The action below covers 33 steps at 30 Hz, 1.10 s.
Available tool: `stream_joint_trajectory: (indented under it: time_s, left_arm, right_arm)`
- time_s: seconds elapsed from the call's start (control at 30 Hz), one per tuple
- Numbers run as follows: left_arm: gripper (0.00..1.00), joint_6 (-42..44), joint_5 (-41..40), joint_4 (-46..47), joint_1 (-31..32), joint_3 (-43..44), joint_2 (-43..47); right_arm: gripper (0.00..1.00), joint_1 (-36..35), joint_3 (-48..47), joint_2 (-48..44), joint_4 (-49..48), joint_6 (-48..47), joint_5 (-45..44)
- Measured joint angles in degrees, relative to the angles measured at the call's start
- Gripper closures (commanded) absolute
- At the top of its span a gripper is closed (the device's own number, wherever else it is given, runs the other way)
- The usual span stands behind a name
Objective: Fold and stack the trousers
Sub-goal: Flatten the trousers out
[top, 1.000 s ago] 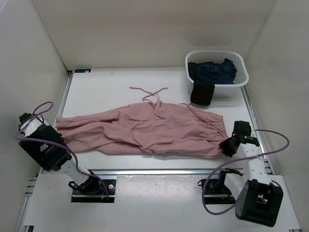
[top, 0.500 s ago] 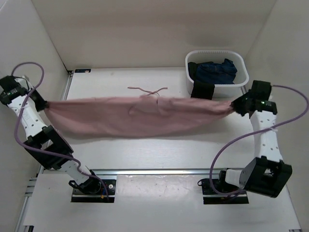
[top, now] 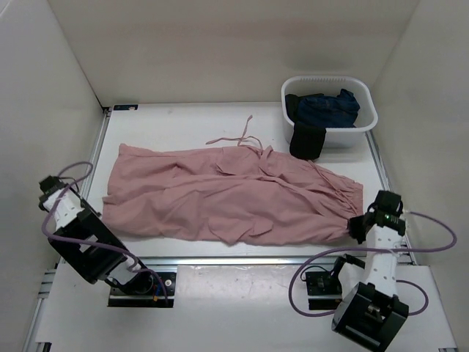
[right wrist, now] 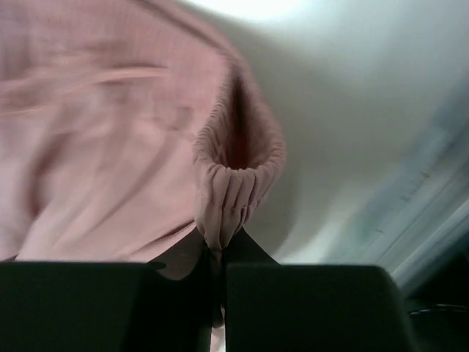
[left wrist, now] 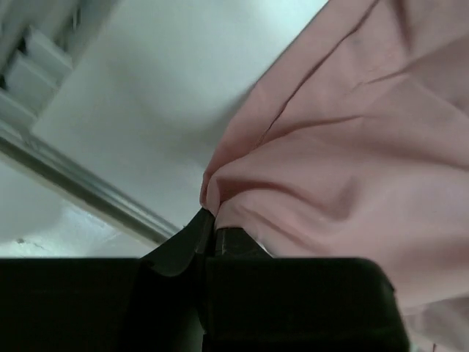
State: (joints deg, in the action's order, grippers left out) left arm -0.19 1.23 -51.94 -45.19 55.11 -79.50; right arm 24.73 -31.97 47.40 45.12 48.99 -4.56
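Observation:
The dusty-pink trousers (top: 227,198) lie spread and wrinkled across the table, waistband to the right and leg ends to the left. The thin drawstring (top: 245,136) trails off the far edge. My left gripper (left wrist: 211,222) is shut on a fold at the leg-end edge of the trousers (left wrist: 344,147), at the table's near left. In the top view its fingertips do not show clearly. My right gripper (top: 357,226) is shut on the gathered waistband (right wrist: 234,183) at the near right; its closed fingers (right wrist: 253,253) pinch the elastic.
A white basket (top: 366,125) stands at the far right with a dark navy garment (top: 326,106) in it. A black cloth piece (top: 306,141) hangs over its front wall. A metal rail (top: 242,260) runs along the near table edge. White walls close in both sides.
Half a second ago both grippers held the trousers stretched taut in the air. Now both arms have dropped toward the near edge and the trousers lie flat, spread wider front to back than a second ago.

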Motion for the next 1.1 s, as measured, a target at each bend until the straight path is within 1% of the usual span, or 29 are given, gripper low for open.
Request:
stream_joint_trajectory:
  time_s: [0.07, 0.1, 0.2, 0.37, 0.53, 0.57, 0.6, 0.63, 0.67, 0.7, 0.73, 0.77, 0.87, 0.9, 1.0, 1.1]
  left_arm:
    - [0.86, 0.0, -2.56, 1.57, -1.6, -6.12, -0.24]
    - [0.86, -0.02, -3.37, 2.05, -2.29, -7.74, -0.57]
    - [0.86, -0.02, -5.14, 4.02, -3.52, -8.7, -2.95]
    - [0.86, 0.0, -5.64, 6.64, -4.63, -6.05, -7.56]
    - [0.86, -0.02, -5.6, 7.26, -5.46, -2.67, -8.13]
    - [0.85, -0.02, -5.57, 7.17, -5.46, -2.67, -8.13]
    - [0.71, -0.02, -5.62, 7.04, -5.46, -2.82, -8.15]
    - [0.59, 0.02, -5.81, 7.02, -5.46, -3.19, -8.13]
    - [0.46, 0.35, -6.16, 7.15, -5.46, -3.61, -8.11]
    - [0.37, 0.33, -6.71, 7.56, -5.53, -4.2, -7.98]
    - [0.26, 0.28, -7.13, 7.67, -5.73, -4.72, -7.69]
    - [0.22, 0.31, -7.52, 7.61, -5.88, -5.16, -7.21]
    - [0.11, 0.26, -8.04, 6.4, -6.23, -4.87, -4.5]
    - [0.09, 0.28, -7.89, 5.44, -6.27, -3.89, -3.32]
    - [0.04, 0.2, -6.25, 2.58, -5.11, 2.21, -0.39]
    - [0.04, 0.15, -4.31, 1.88, 0.39, 8.87, 1.66]
  right_arm:
    - [1.0, 1.38, 5.25, -1.99, 0.74, 1.16, -0.96]
    - [1.0, 2.49, 7.23, -2.86, 1.36, 1.7, -1.36]
    - [1.0, 6.25, 10.43, -3.8, 1.49, 2.29, -1.31]
    - [1.0, 7.72, 10.16, -3.89, 1.81, 3.13, -1.42]
    - [1.0, 8.26, 5.33, -3.74, 4.15, 3.06, -2.82]
    - [0.96, 8.33, 4.57, -3.63, 4.57, 3.06, -2.95]
    - [0.89, 8.46, 4.04, -3.52, 4.83, 3.08, -3.23]
    - [0.67, 8.61, 3.76, -3.45, 5.14, 3.06, -3.65]
    - [0.5, 8.7, 3.65, -3.5, 5.44, 3.37, -4.31]
    - [0.36, 8.83, 3.48, -3.63, 5.81, 3.32, -5.42]
    - [0.23, 9.03, 3.13, -3.72, 6.21, 3.06, -6.58]
    - [0.21, 9.07, 2.38, -3.76, 6.78, 2.86, -7.69]
    - [0.19, 8.96, -2.4, -3.8, 8.37, 0.92, -10.62]
    - [0.19, 8.79, -4.63, -3.76, 8.39, 0.0, -11.47]
    - [0.28, 6.91, -10.97, -3.06, 6.34, -2.84, -11.8]
    - [0.33, 3.19, -14.16, -1.31, 1.97, -5.18, -9.29]
